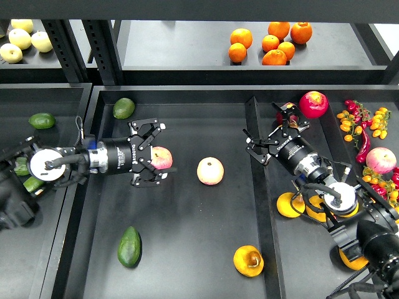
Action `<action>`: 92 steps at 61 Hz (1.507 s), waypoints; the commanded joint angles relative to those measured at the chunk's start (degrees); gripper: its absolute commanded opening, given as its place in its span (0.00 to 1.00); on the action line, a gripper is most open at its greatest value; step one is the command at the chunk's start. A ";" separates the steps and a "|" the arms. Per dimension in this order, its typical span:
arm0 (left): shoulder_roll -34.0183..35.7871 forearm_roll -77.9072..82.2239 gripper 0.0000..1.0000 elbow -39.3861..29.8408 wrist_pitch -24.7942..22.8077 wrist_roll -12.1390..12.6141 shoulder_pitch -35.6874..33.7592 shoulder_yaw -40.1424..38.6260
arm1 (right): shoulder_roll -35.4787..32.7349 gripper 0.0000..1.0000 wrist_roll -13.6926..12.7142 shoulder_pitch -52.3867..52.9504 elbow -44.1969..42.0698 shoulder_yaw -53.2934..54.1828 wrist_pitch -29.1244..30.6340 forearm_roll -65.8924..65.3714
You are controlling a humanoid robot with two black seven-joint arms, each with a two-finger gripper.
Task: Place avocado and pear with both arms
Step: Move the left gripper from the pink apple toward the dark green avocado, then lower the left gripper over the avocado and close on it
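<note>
My left gripper [151, 152] is hanging spread wide, a pink-red apple [162, 157] sitting between its fingers. My right gripper [262, 147] is gaping, gripping nothing. The dark green teardrop avocado [129, 246] is lying at seven o'clock, the orange-yellow pear [248, 260] at five

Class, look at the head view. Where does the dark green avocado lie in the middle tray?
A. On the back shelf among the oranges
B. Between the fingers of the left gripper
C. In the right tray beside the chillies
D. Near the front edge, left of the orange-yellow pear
D: the avocado lies low in the middle tray, with the pear to its right, and neither gripper touches it.
</note>
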 commanded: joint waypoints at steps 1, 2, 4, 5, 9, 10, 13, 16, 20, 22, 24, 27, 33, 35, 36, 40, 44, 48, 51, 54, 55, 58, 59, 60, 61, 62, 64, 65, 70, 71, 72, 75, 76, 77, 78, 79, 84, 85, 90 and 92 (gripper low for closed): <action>3.38 0.87 0.99 -2.50 0.00 -0.01 -1.95 6.01 | 0.00 1.00 0.00 -0.18 -0.02 0.00 0.00 0.00; 3.73 1.31 0.99 -2.59 0.00 -0.01 -2.22 6.46 | 0.00 1.00 0.00 -0.18 -0.02 0.00 0.00 0.00; 4.61 3.33 0.99 -2.86 0.00 -0.01 -2.92 7.95 | 0.00 1.00 0.00 -0.18 -0.02 0.00 0.00 0.00; 4.70 3.86 0.99 -2.94 0.00 -0.01 -3.10 8.30 | 0.00 1.00 0.00 -0.18 -0.02 0.00 0.00 0.00; 5.14 8.34 0.99 -2.94 0.00 -0.01 -3.80 9.89 | 0.00 1.00 0.00 -0.27 -0.10 0.00 0.00 0.00; 5.14 10.09 0.99 -2.86 0.00 -0.01 -3.89 10.41 | 0.00 1.00 0.00 -0.27 -0.11 0.00 0.00 0.00; 5.14 13.43 0.99 -2.86 0.00 -0.01 -3.89 11.12 | 0.00 1.00 0.00 -0.27 -0.11 -0.08 0.00 0.00; 5.23 16.69 0.99 -2.86 0.00 -0.01 -3.89 11.73 | 0.00 1.00 0.00 -0.27 -0.11 -0.08 0.00 0.00; 5.14 20.91 0.99 -2.77 0.00 -0.01 -3.80 12.61 | 0.00 1.00 0.00 -0.35 -0.11 0.00 0.00 0.00; 5.14 22.67 0.99 -2.77 0.00 -0.01 -3.80 13.05 | 0.00 1.00 0.00 -0.35 -0.19 0.00 0.00 0.00; 5.05 24.17 0.99 -2.77 0.00 -0.01 -3.80 13.49 | 0.00 1.00 0.00 -0.35 -0.19 0.00 0.00 0.00; 4.79 28.11 0.99 -2.42 0.00 -0.01 -3.54 14.11 | 0.00 1.00 0.00 -0.53 -0.19 0.00 0.00 0.00; 4.53 31.46 0.99 -2.15 0.00 -0.01 -3.19 14.20 | 0.00 1.00 0.00 -0.88 -0.11 -0.08 0.00 0.00; 4.53 32.52 0.99 -2.15 0.00 -0.01 -3.10 14.28 | 0.00 1.00 0.00 -0.97 -0.11 0.00 0.00 0.00; 4.53 33.04 0.99 -2.15 0.00 -0.01 -3.01 14.37 | 0.00 1.00 0.00 -1.14 -0.11 0.00 0.00 0.00; 4.44 34.19 0.99 -2.15 0.00 -0.01 -3.10 14.81 | 0.00 1.00 0.00 -1.32 -0.11 -0.08 0.00 0.00; 4.35 35.42 0.99 -2.07 0.00 -0.01 -3.01 15.43 | 0.00 1.00 0.00 -1.67 -0.11 0.00 0.00 0.00; 4.17 36.21 0.99 -2.15 0.00 -0.01 -2.66 15.87 | 0.00 1.00 0.00 -1.76 -0.11 -0.09 0.00 0.00; 4.09 36.65 0.99 -2.24 0.00 -0.01 -1.96 15.95 | 0.00 1.00 0.00 -1.93 -0.11 -0.09 0.00 0.00; 3.91 37.18 0.99 -2.33 0.00 -0.01 -1.34 15.95 | 0.00 1.00 0.00 -1.94 -0.11 -0.09 0.00 0.00; 3.82 37.35 0.99 -2.33 0.00 -0.01 -1.17 15.95 | 0.00 1.00 0.00 -2.02 -0.11 -0.09 0.00 0.00; 3.47 38.06 0.99 -2.42 0.00 -0.01 -0.38 15.95 | 0.00 1.00 0.00 -2.02 -0.11 -0.09 0.00 0.00; 3.38 38.32 0.99 -2.33 0.00 -0.01 -0.03 15.95 | 0.00 1.00 0.00 -2.02 -0.11 -0.09 0.00 0.00; 3.38 38.41 0.99 -2.33 0.00 -0.01 0.07 15.95 | 0.00 1.00 0.00 -2.02 -0.11 -0.09 0.00 0.00; 3.30 38.67 0.99 -2.33 0.00 -0.01 0.24 15.95 | 0.00 1.00 0.00 -2.02 -0.11 -0.09 0.00 0.00; 3.29 38.93 0.99 -2.24 0.00 -0.01 0.50 15.95 | 0.00 1.00 0.00 -2.02 -0.11 -0.09 0.00 0.00; 3.21 39.29 0.99 -2.24 0.00 -0.01 0.77 15.96 | 0.00 1.00 0.00 -2.02 -0.11 -0.09 0.00 0.00; 3.12 39.37 0.99 -2.24 0.00 -0.01 0.94 16.04 | 0.00 1.00 0.00 -2.02 -0.11 -0.09 0.00 0.00; 2.42 40.34 0.99 -2.07 0.00 -0.01 1.56 15.96 | 0.00 1.00 0.00 -2.02 -0.11 -0.09 0.00 0.00; 2.33 40.52 0.99 -1.98 0.00 -0.01 1.65 16.04 | 0.00 1.00 0.00 -2.02 -0.11 -0.09 0.00 0.00; 2.07 40.78 0.99 -1.89 0.00 -0.01 1.65 16.04 | 0.00 1.00 0.00 -2.02 -0.11 -0.09 0.00 0.00; 1.80 41.13 0.99 -1.72 0.00 -0.01 1.74 16.04 | 0.00 1.00 0.00 -2.02 -0.11 -0.09 0.00 0.00; 1.45 41.31 0.99 -1.54 0.00 -0.01 1.74 16.04 | 0.00 1.00 0.00 -2.02 -0.11 -0.09 0.00 0.00; 1.36 41.31 0.99 -1.45 0.00 -0.01 1.74 16.04 | 0.00 1.00 0.00 -2.02 -0.11 -0.09 0.00 0.00; 1.10 41.31 0.99 -1.28 0.00 -0.01 1.74 16.04 | 0.00 1.00 0.00 -2.02 -0.11 -0.09 0.00 0.00; 1.01 41.40 0.99 -1.19 0.00 -0.01 1.74 16.04 | 0.00 1.00 0.00 -2.02 -0.11 -0.09 0.00 0.00; 0.13 42.19 0.99 -0.75 0.00 -0.01 1.74 16.48 | 0.00 1.00 0.00 -2.11 -0.11 -0.09 0.00 0.00; 0.13 42.19 0.99 -0.75 0.00 -0.01 1.74 16.57 | 0.00 1.00 0.00 -2.11 -0.11 -0.09 0.00 0.00; -0.13 42.63 0.99 -0.05 0.00 -0.01 1.91 17.01 | 0.00 1.00 0.00 -2.11 -0.11 -0.09 0.00 0.00; -0.40 42.72 0.99 0.48 0.00 -0.01 2.26 17.10 | 0.00 1.00 0.00 -2.11 -0.11 -0.09 0.00 0.00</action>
